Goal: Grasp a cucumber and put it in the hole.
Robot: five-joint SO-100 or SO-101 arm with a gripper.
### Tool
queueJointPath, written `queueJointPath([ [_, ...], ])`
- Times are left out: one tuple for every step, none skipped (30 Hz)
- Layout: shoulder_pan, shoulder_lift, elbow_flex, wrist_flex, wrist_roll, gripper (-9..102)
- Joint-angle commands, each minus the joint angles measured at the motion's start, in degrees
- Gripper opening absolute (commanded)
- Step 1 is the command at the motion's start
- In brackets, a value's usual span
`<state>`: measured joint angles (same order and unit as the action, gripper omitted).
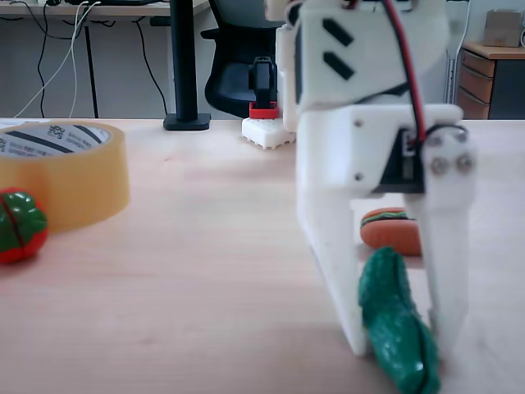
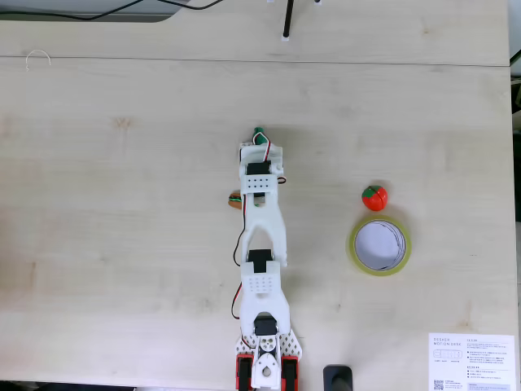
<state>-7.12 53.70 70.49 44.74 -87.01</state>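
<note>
Straddling the cucumber (image 1: 395, 328), my gripper (image 1: 399, 349) stood spread, one finger (image 1: 332, 271) on each side of it, tips down on the table (image 1: 189, 287); whether the fingers touched it I could not tell. One cucumber lay there, near the table's middle, its tip peeking past my wrist in the top-down fixed view (image 2: 258, 130). One hotdog (image 1: 392, 231) sat just behind it. One tape roll (image 2: 380, 244) lay toward that view's right edge, its hole (image 2: 379, 245) facing up, with one red-and-green toy (image 2: 374, 197) just beside it.
</note>
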Motion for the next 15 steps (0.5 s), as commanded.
queueJointPath([
  [0.53, 1.49, -2.9, -1.49, -0.53, 8],
  [0.53, 1.58, -2.9, -1.49, -0.53, 7],
  [0.53, 1.76, -2.9, -1.41, -0.62, 5],
  [0.53, 1.85, -2.9, -1.41, -0.62, 4],
  [0.53, 2.02, -2.9, -1.41, -0.62, 3],
  [0.53, 2.2, -2.9, -1.32, -0.62, 2],
  [0.53, 2.37, -2.9, -1.32, -0.62, 2],
  [0.62, 2.55, -2.9, -1.32, -0.62, 2],
  [0.62, 2.72, -2.9, -1.32, -0.62, 2],
  [0.62, 2.9, -2.81, -1.23, -0.62, 2],
  [0.62, 3.25, -2.81, -1.14, -0.62, 2],
  [0.62, 3.69, -2.81, -0.7, -0.62, 0],
  [0.7, 4.31, -2.81, -0.26, -0.62, 0],
  [0.97, 5.01, -2.81, 0.26, -0.62, 0],
  [1.32, 5.8, -2.81, 0.88, -0.62, 0],
])
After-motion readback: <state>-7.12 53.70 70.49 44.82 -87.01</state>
